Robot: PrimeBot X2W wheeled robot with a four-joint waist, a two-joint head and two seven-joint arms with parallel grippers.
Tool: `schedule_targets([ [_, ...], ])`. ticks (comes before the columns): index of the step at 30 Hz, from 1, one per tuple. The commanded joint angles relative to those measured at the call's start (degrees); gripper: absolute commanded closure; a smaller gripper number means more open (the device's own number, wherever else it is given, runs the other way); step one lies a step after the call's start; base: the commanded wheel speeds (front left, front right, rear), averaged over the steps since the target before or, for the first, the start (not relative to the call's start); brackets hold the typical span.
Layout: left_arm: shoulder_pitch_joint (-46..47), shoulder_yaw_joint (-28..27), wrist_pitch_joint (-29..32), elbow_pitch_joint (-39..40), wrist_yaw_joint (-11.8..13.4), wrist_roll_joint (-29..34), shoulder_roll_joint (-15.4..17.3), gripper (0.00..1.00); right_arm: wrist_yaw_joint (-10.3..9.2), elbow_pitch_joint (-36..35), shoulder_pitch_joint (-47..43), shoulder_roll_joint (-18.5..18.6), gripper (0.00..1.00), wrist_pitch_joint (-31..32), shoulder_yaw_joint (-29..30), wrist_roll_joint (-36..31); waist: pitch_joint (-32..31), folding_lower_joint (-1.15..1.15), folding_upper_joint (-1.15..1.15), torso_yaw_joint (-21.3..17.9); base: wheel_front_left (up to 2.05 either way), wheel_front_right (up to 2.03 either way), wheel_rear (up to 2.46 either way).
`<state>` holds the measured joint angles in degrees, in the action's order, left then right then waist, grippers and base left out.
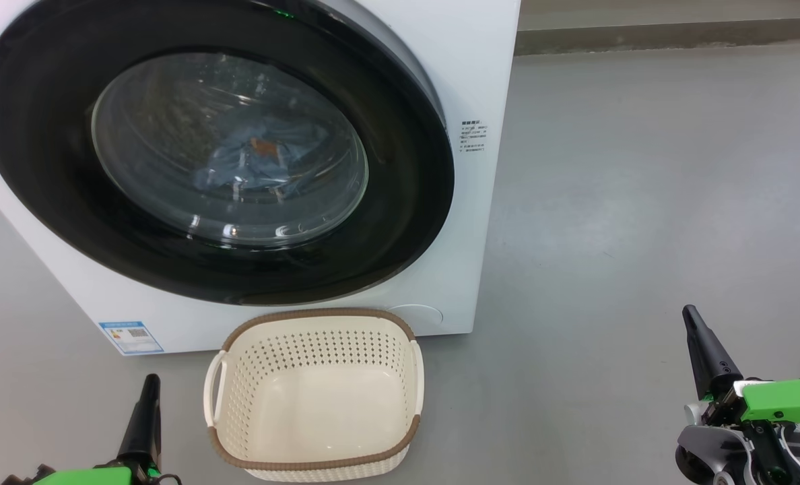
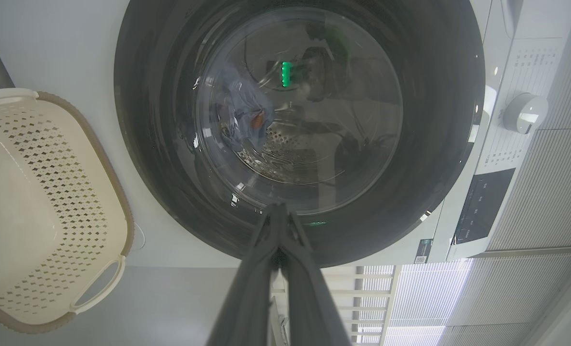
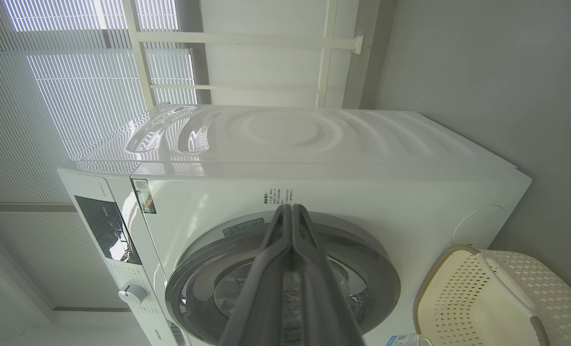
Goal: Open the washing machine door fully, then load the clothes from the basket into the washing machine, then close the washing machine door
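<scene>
None of the writing here can be read letter for letter. The washing machine (image 1: 487, 81) has a blue label sticker (image 1: 130, 337) low on the left of its front, its code square and fine print too small to make out. Just right of the washing machine door (image 1: 400, 222) stands a short block of tiny dark print (image 1: 473, 137), blurred. A code sticker (image 3: 144, 196) sits near the front's top corner. Faint rows of lettering (image 2: 538, 57) run by the dial (image 2: 525, 112), next to the dark display panel (image 2: 482, 206), all illegible.

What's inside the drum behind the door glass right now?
Through the glass of the washing machine door, light-blue clothes with an orange print lie in the steel drum. Their count is unclear; the black rim and reflections hide the rest.
</scene>
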<state>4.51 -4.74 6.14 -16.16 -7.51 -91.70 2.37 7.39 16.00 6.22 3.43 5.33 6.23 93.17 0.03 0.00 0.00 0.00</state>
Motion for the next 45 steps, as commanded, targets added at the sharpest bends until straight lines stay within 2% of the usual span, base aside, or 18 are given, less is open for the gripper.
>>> schedule_targets([
  [1, 2.1, -1.89, 0.42, 1.74, 0.02, -0.38, 0.51, 1.0, 0.1, -1.7, 0.27, 0.23, 1.0, 0.33, -0.72, -0.15, 0.0, 0.0, 0.0, 0.0, 0.0, 0.0, 0.0],
  [45, 2.09, -1.87, 0.41, 1.76, 0.02, -0.39, 0.51, 1.0, 0.1, -1.68, 0.3, 0.01, 1.0, 0.58, -0.41, -0.42, 0.0, 0.0, 0.0, 0.0, 0.0, 0.0, 0.0],
])
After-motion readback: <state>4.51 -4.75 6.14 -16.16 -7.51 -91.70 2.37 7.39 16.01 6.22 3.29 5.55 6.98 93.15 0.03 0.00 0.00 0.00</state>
